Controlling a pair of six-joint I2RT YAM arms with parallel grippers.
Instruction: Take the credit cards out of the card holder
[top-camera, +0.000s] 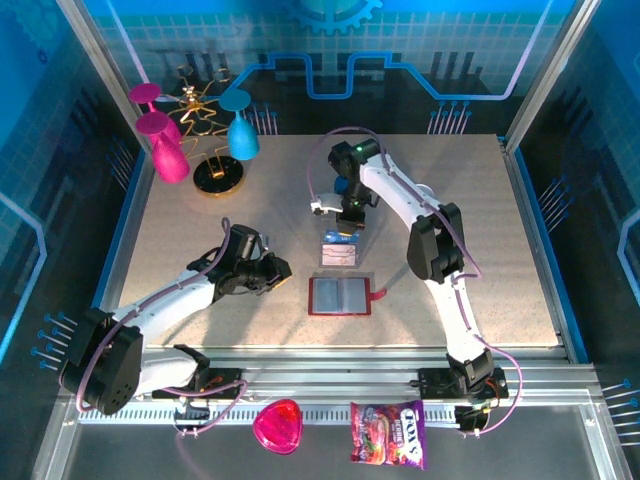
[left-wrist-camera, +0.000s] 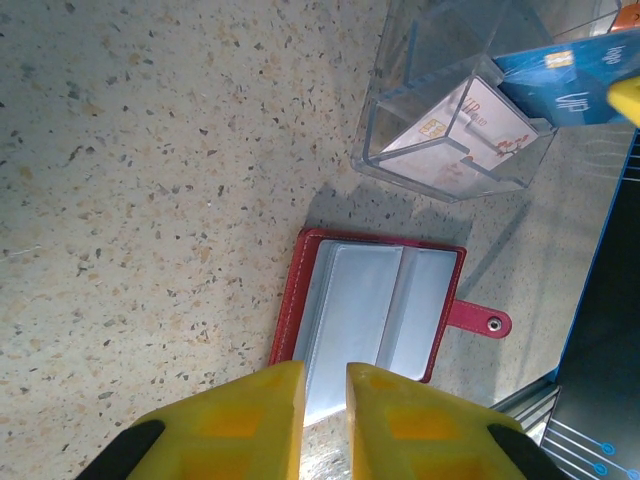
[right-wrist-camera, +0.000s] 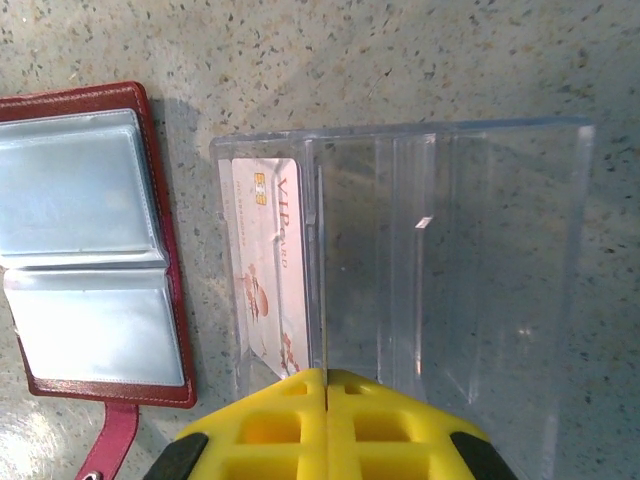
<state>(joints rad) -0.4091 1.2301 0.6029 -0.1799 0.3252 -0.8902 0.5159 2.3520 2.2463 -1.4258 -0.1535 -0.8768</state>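
Speckled tabletop (top-camera: 480, 230) is bearing everything. Left gripper (left-wrist-camera: 325, 400) is hovering just left of the card holder (top-camera: 340, 296), fingers (left-wrist-camera: 250, 420) slightly apart, gripping nothing. Right gripper (right-wrist-camera: 325, 382) is hanging behind the card holder, clamping a blue credit card (left-wrist-camera: 570, 70). Clear tray (right-wrist-camera: 450, 250) is sitting just behind the open card holder, holding a pale credit card (right-wrist-camera: 265, 270) in one end compartment.
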